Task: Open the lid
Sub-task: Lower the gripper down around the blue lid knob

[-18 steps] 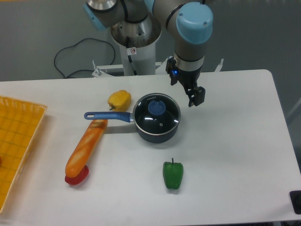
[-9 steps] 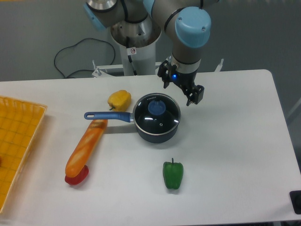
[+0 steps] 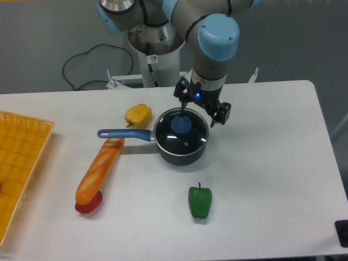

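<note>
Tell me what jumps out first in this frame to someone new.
The gripper, jaws spread, hangs over the back rim of the lid, which sits shut on the saucepan mid-table. Bright food rings it: a baguette on the left, a yellow pepper behind the handle, a green pepper in front. An orange basket sits at the left edge.

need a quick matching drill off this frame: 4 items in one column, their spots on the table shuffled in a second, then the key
Items:
1. lid
2. green pepper
3. baguette
4. yellow pepper

Places:
A. beyond the pan handle, toward the robot base
B. sitting on the saucepan, below the gripper
C. alone near the front edge, in front of the pan
D. lying diagonally, its lower end over a red item

Pairs: 1-B, 2-C, 3-D, 4-A
</note>
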Robot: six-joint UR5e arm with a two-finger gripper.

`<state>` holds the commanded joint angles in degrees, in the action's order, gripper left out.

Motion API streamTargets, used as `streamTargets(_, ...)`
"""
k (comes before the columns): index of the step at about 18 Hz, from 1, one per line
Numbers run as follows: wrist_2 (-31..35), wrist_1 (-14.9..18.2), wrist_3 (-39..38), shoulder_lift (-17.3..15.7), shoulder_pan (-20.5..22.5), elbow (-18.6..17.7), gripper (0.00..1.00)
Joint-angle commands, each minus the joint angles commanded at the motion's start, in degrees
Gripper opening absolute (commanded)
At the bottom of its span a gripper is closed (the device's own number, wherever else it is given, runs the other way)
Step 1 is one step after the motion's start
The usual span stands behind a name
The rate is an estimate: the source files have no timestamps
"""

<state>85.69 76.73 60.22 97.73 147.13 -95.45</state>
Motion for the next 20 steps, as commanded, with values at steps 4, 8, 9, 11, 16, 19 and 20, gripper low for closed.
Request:
streamTargets(4,0.0,0.0,-1.5,0.1,0.0,0.0,1.0)
streamTargets(8,0.1,-0.1,-7.1,0.1,-0.2,-0.1,1.0)
streamTargets(9,0.1,-0.1,-7.3,0.3,-0.4,-0.1,1.0)
streamTargets(11,0.2,-0.1,-7.5,0.6,-1.0,-0.1,1.0)
streamTargets(16,0.2,-0.2,-9.9,0.7,-1.4,0.0,1.0)
streamTargets(19,0.2,-0.2,-9.9,0.7,-1.7,0.1,1.0)
streamTargets(20,0.2,-0.2,-9.9,0.7,-1.7,0.1,1.0)
